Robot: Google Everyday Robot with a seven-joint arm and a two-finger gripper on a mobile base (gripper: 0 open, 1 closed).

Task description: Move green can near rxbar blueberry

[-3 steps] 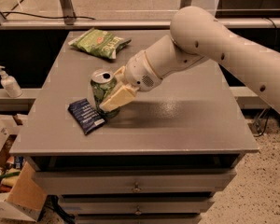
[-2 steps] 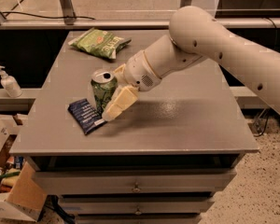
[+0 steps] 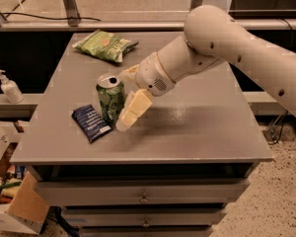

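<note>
We see the green can (image 3: 110, 100) standing upright on the table (image 3: 197, 127), just beside the blue bar (image 3: 91, 123), so the move looks nearly done. Our gripper (image 3: 130, 106) sits against the can's right side; it is open and no longer clasps it. Pulling clear is what is left.

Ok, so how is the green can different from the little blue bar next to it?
The green can stands upright; the blue bar lies flat on the table. The can is round and light green with a silver top; the bar is a dark navy rectangle with pale text. The can is tall; the bar is thin. Both sit close together near the table's front edge, with the gripper right beside the can.
</note>
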